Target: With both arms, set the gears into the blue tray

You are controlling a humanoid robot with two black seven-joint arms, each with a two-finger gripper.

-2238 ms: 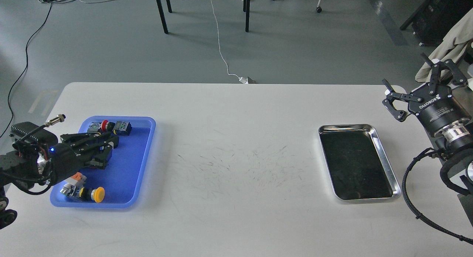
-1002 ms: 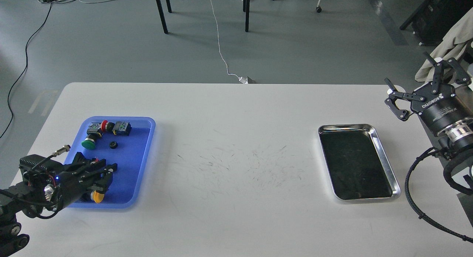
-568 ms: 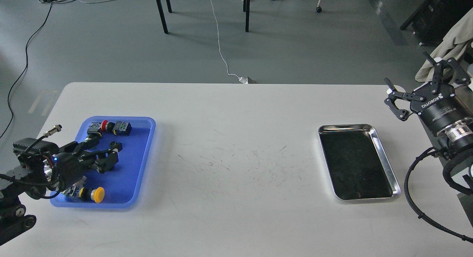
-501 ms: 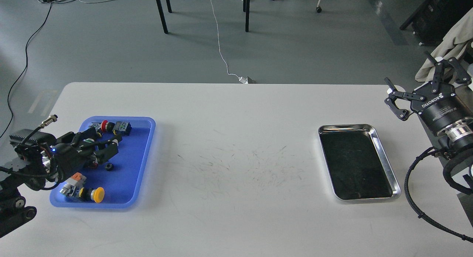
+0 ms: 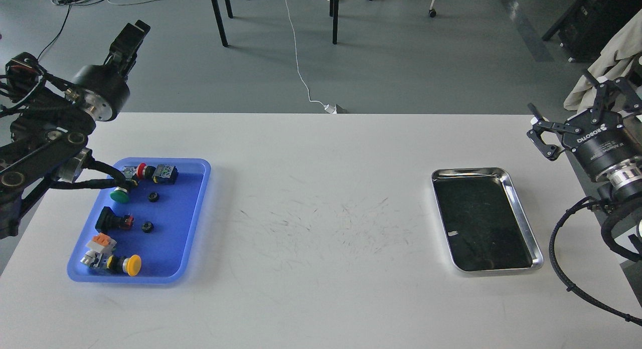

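The blue tray (image 5: 173,233) lies on the left side of the white table. Two tiny black gears rest inside it, one (image 5: 153,197) near the middle and one (image 5: 146,226) just below it. My left gripper (image 5: 131,34) is raised high above and behind the tray's far left corner, pointing away. It looks dark and narrow, so its fingers cannot be told apart. My right gripper (image 5: 559,93) hovers at the table's far right edge, open and empty.
Coloured push-button switches share the blue tray: red (image 5: 143,170), green (image 5: 119,194), black (image 5: 112,220) and yellow (image 5: 132,265). A shiny steel tray (image 5: 471,171) with a dark bottom sits right of centre. A black cable (image 5: 562,279) loops by the right arm.
My left arm has lifted out of the blue tray and swung up to the far left. A second gear now lies uncovered in the tray. The right gripper drifted slightly right.
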